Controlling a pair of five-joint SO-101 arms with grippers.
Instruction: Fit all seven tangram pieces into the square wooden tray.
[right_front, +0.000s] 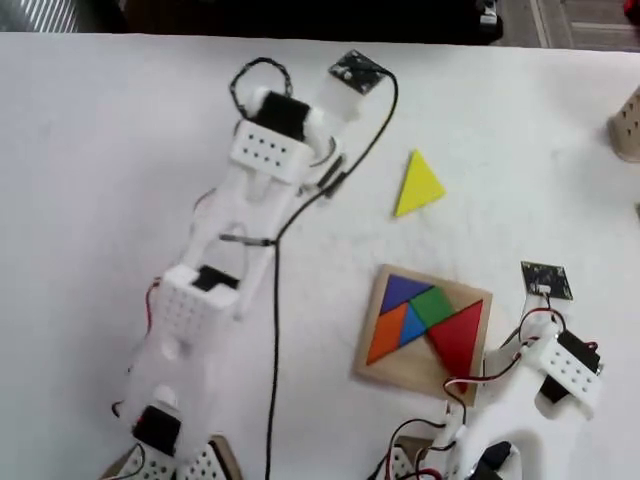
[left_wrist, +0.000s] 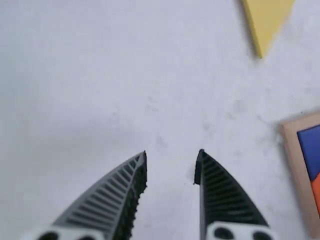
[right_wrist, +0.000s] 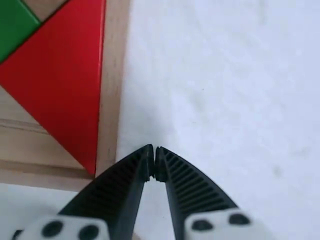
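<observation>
Beyond tray (right_front: 420, 368) edge: 1 yellow triangle (right_front: 418, 185)

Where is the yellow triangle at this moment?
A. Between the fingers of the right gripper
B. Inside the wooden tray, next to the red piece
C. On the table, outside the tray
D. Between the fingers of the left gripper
C: the yellow triangle lies flat on the white table, apart from the wooden tray.

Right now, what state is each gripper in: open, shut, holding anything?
Left gripper: open, holding nothing.
Right gripper: shut, holding nothing, beside the wooden tray.
</observation>
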